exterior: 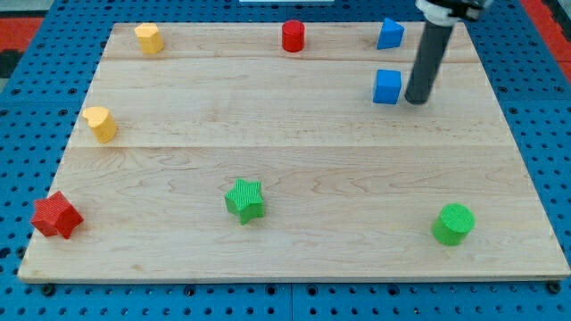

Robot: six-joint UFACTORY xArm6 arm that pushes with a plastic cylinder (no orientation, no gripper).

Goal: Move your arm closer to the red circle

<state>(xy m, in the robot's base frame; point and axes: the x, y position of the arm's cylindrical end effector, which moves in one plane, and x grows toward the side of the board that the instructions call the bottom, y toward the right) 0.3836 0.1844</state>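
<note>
The red circle (293, 37) is a short red cylinder at the view's top edge of the wooden board (294, 169), near the middle. My tip (417, 101) is at the lower end of the dark rod in the view's upper right. It stands just right of a blue cube (387, 86), close to it, and far to the right of and below the red circle. A blue triangle-like block (390, 34) lies above the cube.
A yellow block (149, 38) sits at the top left and a yellow heart-like block (101, 123) at the left edge. A red star (56, 216) is at the bottom left, a green star (244, 200) at bottom middle, a green cylinder (453, 223) at bottom right.
</note>
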